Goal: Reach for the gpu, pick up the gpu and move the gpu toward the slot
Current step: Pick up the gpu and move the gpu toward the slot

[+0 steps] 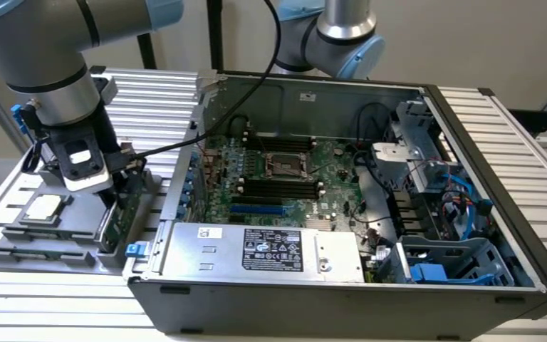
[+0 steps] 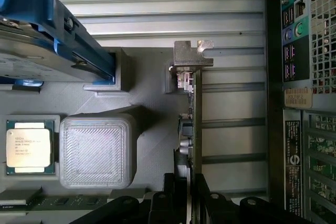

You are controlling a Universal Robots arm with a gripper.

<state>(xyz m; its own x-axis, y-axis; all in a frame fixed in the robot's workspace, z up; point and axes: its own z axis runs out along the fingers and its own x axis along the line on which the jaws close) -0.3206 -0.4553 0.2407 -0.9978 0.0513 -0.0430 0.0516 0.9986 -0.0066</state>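
The gpu (image 2: pixel 195 108) stands on edge in the grey holder (image 2: pixel 147 98), silver bracket at its far end, green board running back under the tool (image 2: pixel 189 182). The tool sits right down over the card and straddles it; whether it has actually clamped on, I cannot tell. The processor chip (image 2: pixel 29 145) lies nearby in the same holder. On the exterior view's right sits the open computer case (image 1: pixel 350 285) on the slatted table (image 1: pixel 521 142).

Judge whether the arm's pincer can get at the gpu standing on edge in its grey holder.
Probably yes. The pincer hangs right over the gpu, in line with its upper edge, nothing between them; the hard drive and processor chip lie off to one side.
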